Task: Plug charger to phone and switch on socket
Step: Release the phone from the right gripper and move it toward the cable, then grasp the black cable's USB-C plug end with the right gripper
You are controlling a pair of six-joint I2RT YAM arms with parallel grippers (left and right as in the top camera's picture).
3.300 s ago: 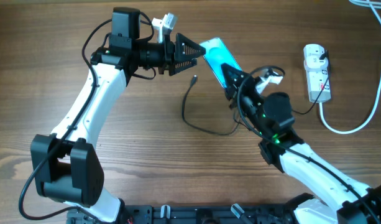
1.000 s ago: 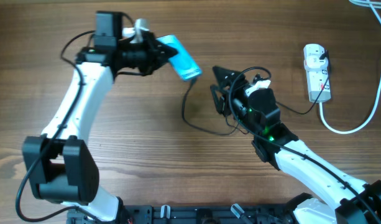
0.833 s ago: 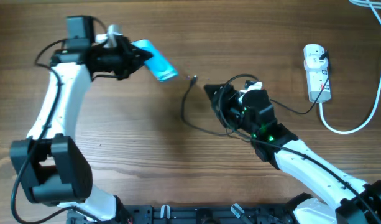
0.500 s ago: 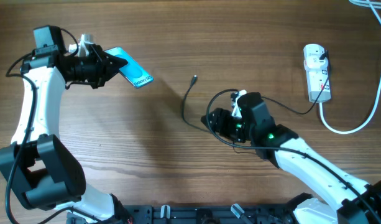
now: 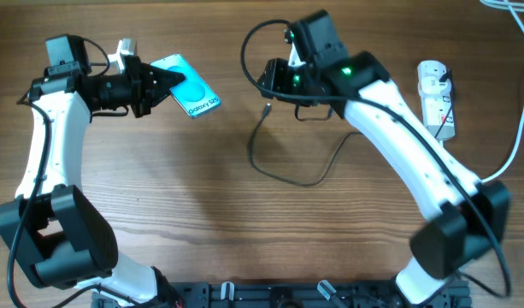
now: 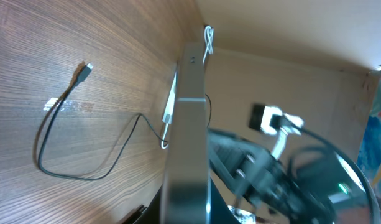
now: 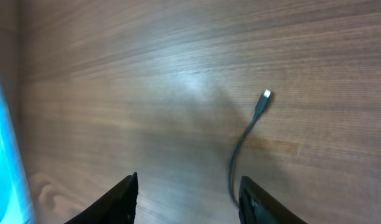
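My left gripper [image 5: 161,85] is shut on the phone [image 5: 190,85], holding it above the back left of the table with its cyan screen facing up. In the left wrist view the phone [image 6: 190,118] shows edge-on between the jaws. The charger [image 5: 283,175] lies looped on the wood, with its connector tip [image 5: 267,109] free. My right gripper [image 5: 268,83] hovers just behind that tip, open and empty. In the right wrist view the tip [image 7: 265,94] lies ahead of the right gripper [image 7: 189,180]. The socket [image 5: 436,99] lies at the far right.
A thick white cord [image 5: 492,167] curves from the socket towards the table's right edge. The right arm [image 5: 407,145] stretches across the right half of the table, above part of the charger. Bare wood lies between the phone and the cable tip.
The right arm has swung away from the phone, over the charger tip. The left arm has taken the phone from the right gripper and moved it to the back left, turning it slightly.
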